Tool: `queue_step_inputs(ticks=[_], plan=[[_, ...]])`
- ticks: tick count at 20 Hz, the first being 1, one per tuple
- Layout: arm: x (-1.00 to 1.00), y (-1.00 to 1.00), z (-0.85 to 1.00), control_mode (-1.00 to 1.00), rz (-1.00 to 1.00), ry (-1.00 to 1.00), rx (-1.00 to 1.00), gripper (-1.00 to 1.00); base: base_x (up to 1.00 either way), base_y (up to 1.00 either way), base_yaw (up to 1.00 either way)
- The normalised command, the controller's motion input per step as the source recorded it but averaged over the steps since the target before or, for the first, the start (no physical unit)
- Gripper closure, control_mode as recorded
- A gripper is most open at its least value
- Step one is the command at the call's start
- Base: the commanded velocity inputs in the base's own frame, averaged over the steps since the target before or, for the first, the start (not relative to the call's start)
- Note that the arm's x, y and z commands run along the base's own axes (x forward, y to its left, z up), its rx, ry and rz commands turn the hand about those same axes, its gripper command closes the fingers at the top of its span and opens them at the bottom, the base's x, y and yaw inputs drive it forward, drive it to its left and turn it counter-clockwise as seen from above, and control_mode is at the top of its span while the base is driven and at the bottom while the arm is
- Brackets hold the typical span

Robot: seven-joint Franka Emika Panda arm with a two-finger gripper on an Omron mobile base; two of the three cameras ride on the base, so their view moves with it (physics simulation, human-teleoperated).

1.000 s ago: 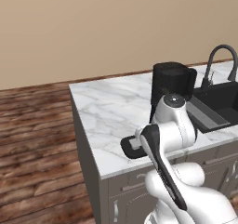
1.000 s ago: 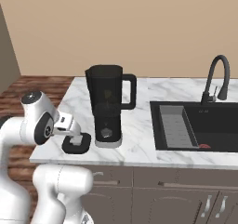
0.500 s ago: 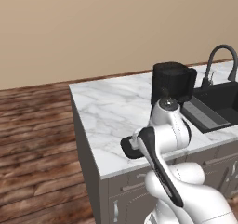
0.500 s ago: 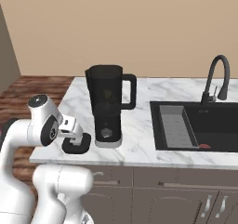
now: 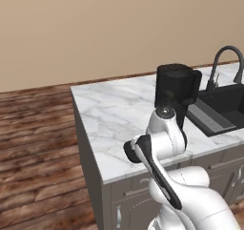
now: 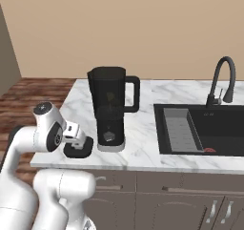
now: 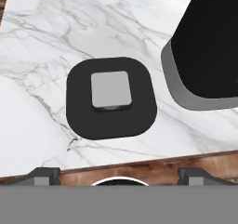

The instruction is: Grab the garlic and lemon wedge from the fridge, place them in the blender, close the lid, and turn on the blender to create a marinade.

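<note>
Lid: small flat black rounded-square lid (image 7: 110, 97) with light grey square centre, flat on the white marble desk (image 7: 42, 56), just beside the blender's base, near the desk's front edge.
Blender: tall black boxy blender (image 6: 112, 107) on a black base with grey bottom rim, upright on the desk, top uncovered.
Pincer: two-finger pincer (image 7: 120, 175) above the lid, fingers (image 7: 44, 174) spread wide apart, nothing between them.
Sink: black recessed sink (image 6: 205, 129) with curved black tap, on the blender's far side from the lid.

Tan wall (image 5: 95, 28), wood floor (image 5: 33, 143), marble counter (image 5: 119, 114), black sink (image 6: 217, 129)
</note>
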Motion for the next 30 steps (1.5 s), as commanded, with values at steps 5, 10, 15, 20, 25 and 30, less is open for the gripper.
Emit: queue_step_inputs(ticks=[5, 10, 15, 20, 25, 30], plan=[[0.29, 0.00, -0.23, -1.00, 0.00, 0.03, 0.00, -1.00, 0.00, 0.00, 0.00], [0.30, 0.00, -0.18, -1.00, 0.00, 0.04, 0.00, -1.00, 0.00, 0.00, 0.00], [0.28, 0.00, -0.21, -1.00, 0.00, 0.04, 0.00, -1.00, 0.00, 0.00, 0.00], [0.19, 0.00, -0.24, -1.00, 0.00, 0.06, 0.00, -1.00, 0.00, 0.00, 0.00], [0.08, 0.00, -0.31, -1.00, 0.00, 0.06, 0.00, -1.00, 0.00, 0.00, 0.00], [0.09, 0.00, -0.32, -1.00, 0.00, 0.04, 0.00, -1.00, 0.00, 0.00, 0.00]])
